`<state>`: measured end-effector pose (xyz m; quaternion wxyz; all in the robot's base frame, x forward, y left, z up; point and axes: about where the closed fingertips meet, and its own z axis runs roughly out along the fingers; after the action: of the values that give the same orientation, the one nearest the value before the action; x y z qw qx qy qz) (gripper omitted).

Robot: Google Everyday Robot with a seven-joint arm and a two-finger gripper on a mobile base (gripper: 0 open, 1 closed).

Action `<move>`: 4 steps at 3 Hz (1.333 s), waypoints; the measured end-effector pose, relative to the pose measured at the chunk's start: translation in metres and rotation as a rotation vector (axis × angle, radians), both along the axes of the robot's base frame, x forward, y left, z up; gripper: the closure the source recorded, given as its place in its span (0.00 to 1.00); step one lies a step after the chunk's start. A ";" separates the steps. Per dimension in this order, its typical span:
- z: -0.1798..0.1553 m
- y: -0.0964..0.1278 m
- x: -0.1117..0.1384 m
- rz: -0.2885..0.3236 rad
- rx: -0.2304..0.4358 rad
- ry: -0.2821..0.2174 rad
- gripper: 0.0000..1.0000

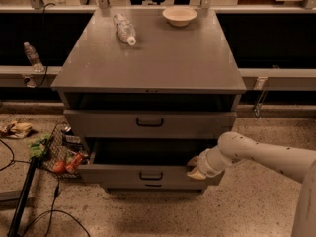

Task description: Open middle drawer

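The grey cabinet [148, 63] has three stacked drawers. The middle drawer [113, 173] stands pulled well out, its dark inside showing above a low front panel with a small black loop handle [150, 176]. My gripper [195, 168] is at the right end of that front panel, at its top edge, on the end of my white arm [261, 154], which reaches in from the right. The taller top drawer [98, 124] is slightly out, with its own handle [149, 123]. The bottom drawer [153, 185] barely shows under the middle one.
A plastic bottle [124, 28] lies on the cabinet top, and a white bowl [179, 16] stands there too. A wire basket of snacks [61, 154], a black pole [22, 201] and cables are on the floor at the left. Another bottle [31, 56] stands on the left ledge.
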<state>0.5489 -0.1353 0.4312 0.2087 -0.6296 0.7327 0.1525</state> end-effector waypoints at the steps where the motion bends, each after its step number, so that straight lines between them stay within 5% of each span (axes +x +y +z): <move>1: 0.004 0.000 0.000 0.000 0.000 0.000 1.00; 2: 0.006 0.000 0.000 0.000 0.000 0.000 0.82; 3: 0.007 0.013 -0.041 0.010 0.018 0.088 0.59; 4: 0.007 0.014 -0.046 0.011 0.020 0.097 0.36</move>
<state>0.5034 -0.1209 0.4384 0.1782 -0.6234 0.7369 0.1912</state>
